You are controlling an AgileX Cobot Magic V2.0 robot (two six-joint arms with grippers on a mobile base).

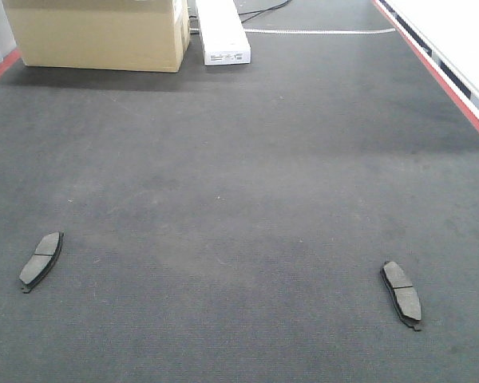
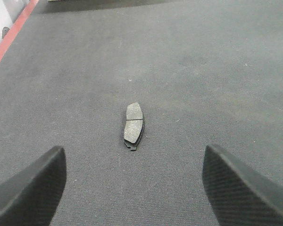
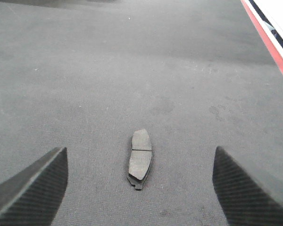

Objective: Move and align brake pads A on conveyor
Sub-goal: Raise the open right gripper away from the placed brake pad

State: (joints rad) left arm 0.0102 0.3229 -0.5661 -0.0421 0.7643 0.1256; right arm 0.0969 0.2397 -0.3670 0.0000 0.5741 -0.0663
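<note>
**A:** Where are the pads?

**B:** Two show in the front view, both flat on the conveyor belt (image 1: 239,183), grey friction face up, a groove across the middle of each. The left brake pad (image 1: 41,261) lies near the belt's left side and the right brake pad (image 1: 401,294) near its right side. They are well apart, with bare felt between them. Each runs roughly lengthwise along the belt, its far end tipped slightly inward.

**A:** Any writing to read?

**B:** At the far end there is a white carton (image 1: 222,32) with a small printed label on its near face, but the print is too small to read. A cardboard box (image 1: 96,32) stands just beside it, on its left. I cannot make out any markings on the pads.

**A:** And the grippers?

**B:** The left gripper (image 2: 133,157) is spread wide. Its two dark fingers (image 2: 37,188) sit at the bottom corners of the left wrist view and grip nothing. The right gripper (image 3: 139,165) is spread just as wide, and its fingers (image 3: 250,188) are also empty.

**A:** How do the pads sit relative to them?

**B:** In each wrist view the pad lies centred between the fingers, its length pointing away from the camera. The left pad (image 2: 133,125) is slightly ahead of the fingertips. The right pad (image 3: 140,157) has its middle about level with them. Neither pad touches a finger.

**A:** And further out?

**B:** There are red edge strips (image 1: 455,96) along both sides of the belt.
</note>
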